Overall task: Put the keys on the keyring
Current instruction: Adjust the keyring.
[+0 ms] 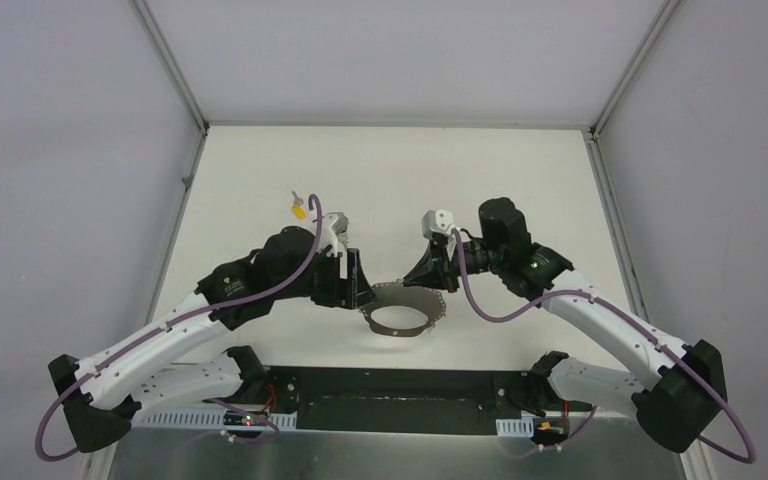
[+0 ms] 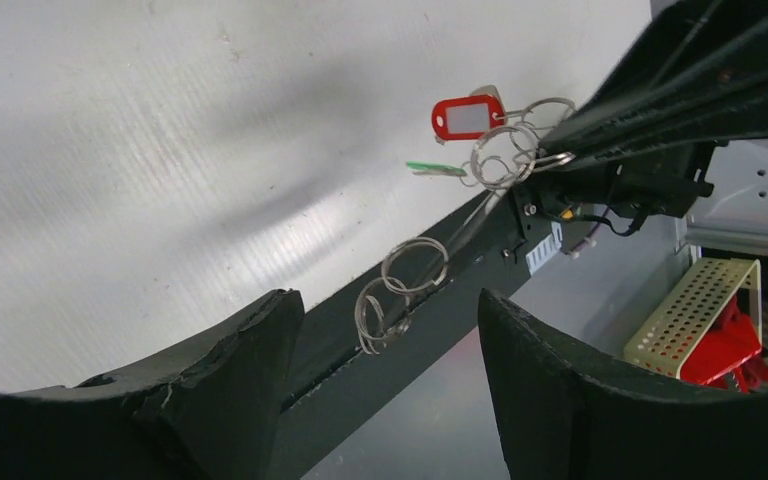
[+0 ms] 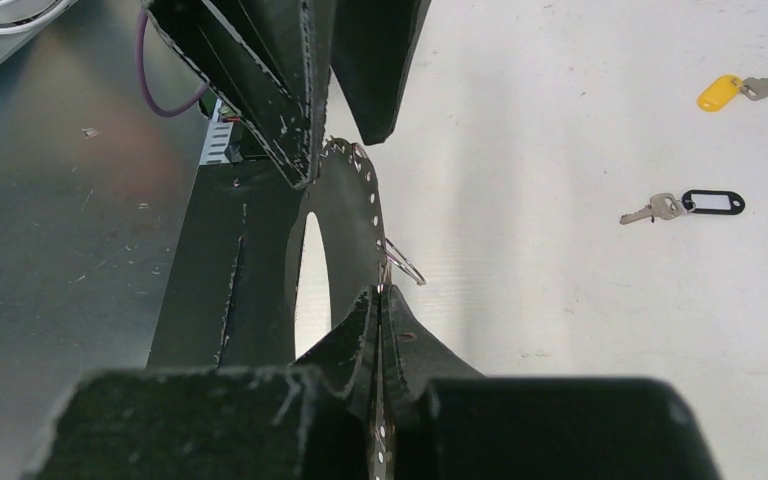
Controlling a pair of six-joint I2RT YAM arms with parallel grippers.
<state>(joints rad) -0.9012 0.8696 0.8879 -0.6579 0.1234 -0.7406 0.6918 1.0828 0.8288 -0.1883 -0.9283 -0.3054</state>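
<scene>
- Top external view: the large, thin, silvery-grey flexible keyring (image 1: 405, 292) is held up between the two arms over the middle of the near edge of the white surface (image 1: 390, 170). The right gripper (image 1: 430, 280) takes the middle of its far rim and the left gripper (image 1: 358, 290) sits at its left end. Lifted like this, the loop is probably being kept free for threading. A small silver yellow-tagged key (image 1: 300, 208) lies loose near the left edge, not yet on.
- Left wrist view: the left jaws stand apart, with the loop running edge-on through the gap; I cannot tell whether they touch it. Small wire split rings (image 2: 415, 265) sit along it. An oblong red tag (image 2: 468, 117) and a green tag (image 2: 435, 168) appear to hang near its far end.
- Right wrist view: the right jaws are pressed together on the loop's band, steadying it. A silver black-tagged key (image 3: 660, 207) lies on the surface, well apart from the loop.
</scene>
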